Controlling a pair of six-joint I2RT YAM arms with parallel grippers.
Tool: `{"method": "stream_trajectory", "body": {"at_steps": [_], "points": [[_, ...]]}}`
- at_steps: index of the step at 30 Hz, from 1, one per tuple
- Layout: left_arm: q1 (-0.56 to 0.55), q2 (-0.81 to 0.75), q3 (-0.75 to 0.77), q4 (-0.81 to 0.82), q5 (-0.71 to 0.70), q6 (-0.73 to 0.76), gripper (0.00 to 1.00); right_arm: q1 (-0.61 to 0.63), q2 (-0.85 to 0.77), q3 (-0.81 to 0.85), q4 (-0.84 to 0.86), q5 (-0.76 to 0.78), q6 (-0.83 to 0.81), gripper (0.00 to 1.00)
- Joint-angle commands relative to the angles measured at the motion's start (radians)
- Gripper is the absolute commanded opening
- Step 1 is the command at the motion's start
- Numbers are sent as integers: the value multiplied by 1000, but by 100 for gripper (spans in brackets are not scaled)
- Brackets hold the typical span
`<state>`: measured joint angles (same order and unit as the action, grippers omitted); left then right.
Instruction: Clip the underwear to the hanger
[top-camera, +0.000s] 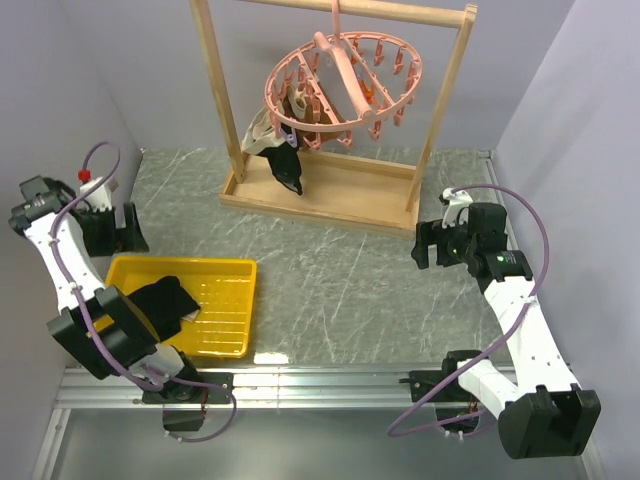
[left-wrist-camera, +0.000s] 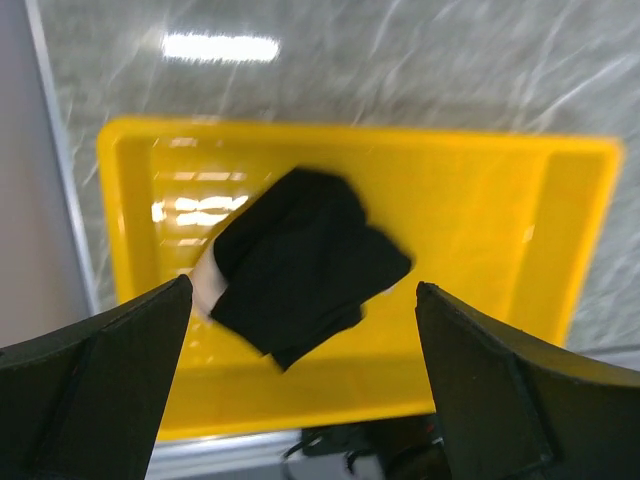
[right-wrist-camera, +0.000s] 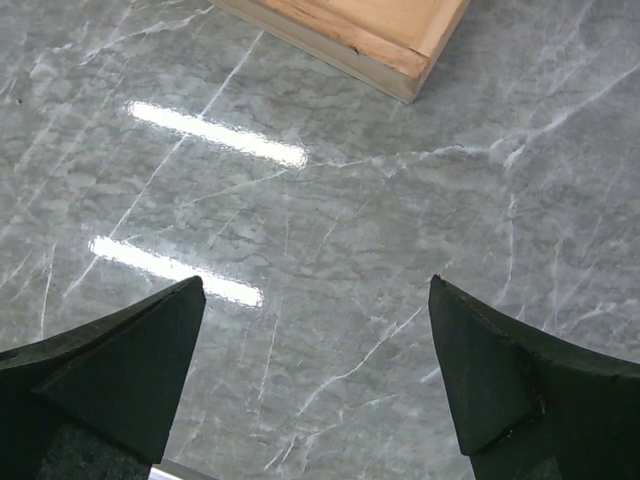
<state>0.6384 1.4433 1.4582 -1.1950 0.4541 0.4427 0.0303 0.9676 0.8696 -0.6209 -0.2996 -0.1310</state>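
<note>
Meanwhile left pincer (left-wrist-camera: 303, 288) and right pincer (right-wrist-camera: 316, 283) gape released; underwear (left-wrist-camera: 300, 265) lies in yellow tray (left-wrist-camera: 480, 200).

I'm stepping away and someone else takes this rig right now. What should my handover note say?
Left hand open, empty, aimed at the underwear. Right hand open, empty, over bare table.
Underwear lies bunched in the yellow tray; hanger hangs on the wooden rack, a dark garment hanging from it.
Done: nothing yet. Left: grasp the underwear, clip it to the hanger.
</note>
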Motion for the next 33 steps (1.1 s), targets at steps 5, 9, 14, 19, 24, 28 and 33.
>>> {"method": "stream_trajectory", "body": {"at_steps": [5, 9, 14, 19, 24, 28, 33], "points": [[133, 12, -73, -98, -54, 375, 99, 2, -30, 40, 39, -52, -36, 100], [144, -7, -169, -64, -71, 517, 99, 3, -49, 23, 59, -72, -36, 100], [136, -14, -300, -3, -75, 536, 99, 2, -32, 32, 53, -53, -22, 100], [133, -12, -412, 141, -140, 489, 99, 3, -38, 43, 56, -44, -35, 100], [107, -33, -479, 181, -150, 488, 85, 2, -29, 46, 64, -24, -33, 100], [73, -90, -415, 118, -79, 476, 46, 3, -23, 49, 61, -27, -29, 100], [-23, -142, -222, -75, 92, 412, 0, 3, -17, 69, 47, -50, -21, 100]]}}
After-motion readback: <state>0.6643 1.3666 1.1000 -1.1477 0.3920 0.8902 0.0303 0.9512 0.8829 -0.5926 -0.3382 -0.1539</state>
